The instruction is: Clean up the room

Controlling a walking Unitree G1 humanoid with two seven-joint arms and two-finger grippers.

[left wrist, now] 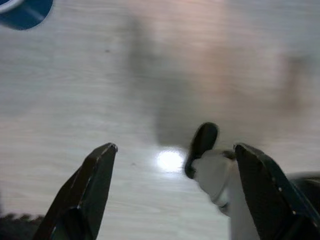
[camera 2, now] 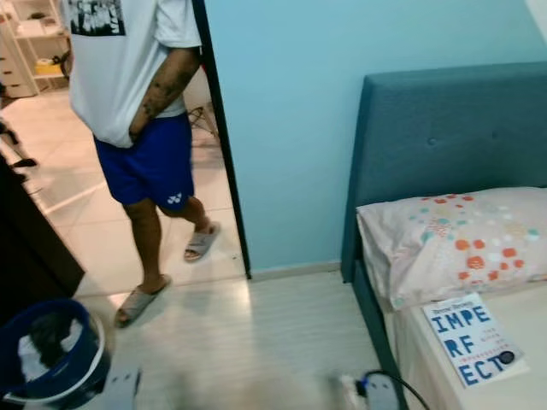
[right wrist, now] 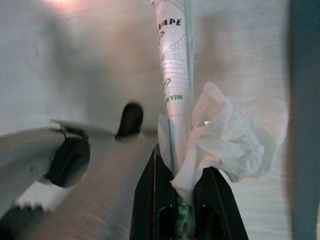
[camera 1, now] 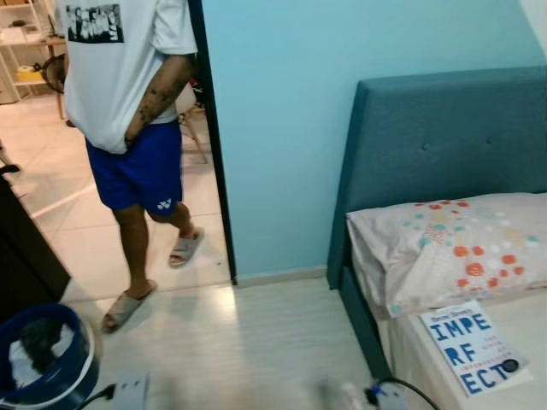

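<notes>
1. Right gripper (right wrist: 182, 200) is clamped on a crumpled tissue (right wrist: 225, 135) and a rolled paper wrapper (right wrist: 175, 60), held above the floor; not yet binned.
2. Left gripper (left wrist: 175, 190) has its fingers apart, holding nothing.
3. Blue bin (camera 1: 43, 354) sits at 8 o'clock, already holding rubbish.
4. Book (camera 1: 473, 346) remains on the bed (camera 1: 530, 325); judged partway done.
</notes>
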